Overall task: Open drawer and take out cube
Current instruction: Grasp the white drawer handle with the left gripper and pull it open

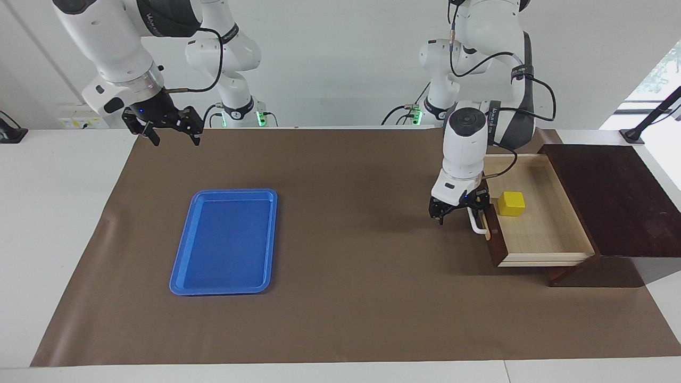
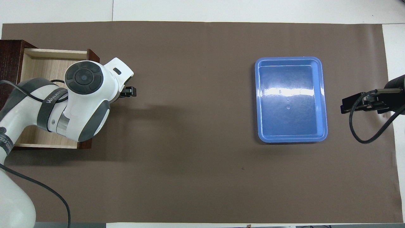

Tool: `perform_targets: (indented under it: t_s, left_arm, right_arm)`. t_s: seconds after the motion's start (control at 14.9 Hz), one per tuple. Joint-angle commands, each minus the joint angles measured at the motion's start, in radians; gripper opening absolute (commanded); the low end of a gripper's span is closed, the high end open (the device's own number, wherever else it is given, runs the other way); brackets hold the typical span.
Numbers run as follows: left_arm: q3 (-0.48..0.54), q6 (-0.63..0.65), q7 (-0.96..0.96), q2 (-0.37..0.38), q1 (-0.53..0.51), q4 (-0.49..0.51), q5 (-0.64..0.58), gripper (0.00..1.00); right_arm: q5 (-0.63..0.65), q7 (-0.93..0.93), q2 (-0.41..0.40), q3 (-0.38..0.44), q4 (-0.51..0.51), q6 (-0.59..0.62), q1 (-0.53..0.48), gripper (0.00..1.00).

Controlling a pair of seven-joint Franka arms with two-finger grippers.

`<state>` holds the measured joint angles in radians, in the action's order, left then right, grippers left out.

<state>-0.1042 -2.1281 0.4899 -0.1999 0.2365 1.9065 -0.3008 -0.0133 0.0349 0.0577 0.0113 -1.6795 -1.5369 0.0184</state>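
The dark wooden drawer [image 1: 538,258] stands pulled well out of its cabinet [image 1: 612,197] at the left arm's end of the table, showing its pale inside [image 2: 47,63]. On the drawer's floor, close to its front panel, sits the yellow cube [image 1: 511,203]. In the overhead view the left arm covers the cube. My left gripper [image 1: 461,211] is open and straddles the white handle [image 1: 476,225], with one finger hooked between the bar and the drawer front. My right gripper [image 1: 174,137] hangs open and holds nothing, above the mat's edge at the right arm's end, about midway along it.
An empty blue tray [image 1: 226,239] lies on the brown mat [image 1: 351,255] toward the right arm's end. The left arm's wrist [image 2: 85,95] hangs over the drawer's front. The right gripper [image 2: 360,103] shows beside the tray [image 2: 290,98].
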Motion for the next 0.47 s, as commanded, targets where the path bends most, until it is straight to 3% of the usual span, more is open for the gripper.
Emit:
perform_targets:
  t_s: [0.0, 0.2, 0.4]
  left_arm:
    - [0.006, 0.146, -0.008, -0.056, 0.001, -0.151, 0.022, 1.00]
    - [0.008, 0.155, -0.021, -0.056, -0.002, -0.161, 0.023, 1.00]
    - [0.049, 0.380, -0.004, -0.076, -0.008, -0.347, 0.149, 1.00]
  right_arm:
    - [0.013, -0.013, 0.011, -0.010, -0.014, 0.003, -0.015, 1.00]
    - [0.013, -0.013, 0.011, -0.008, -0.014, 0.003, -0.014, 1.00]
    - [0.013, -0.013, 0.011, -0.008, -0.014, 0.003, -0.015, 1.00]
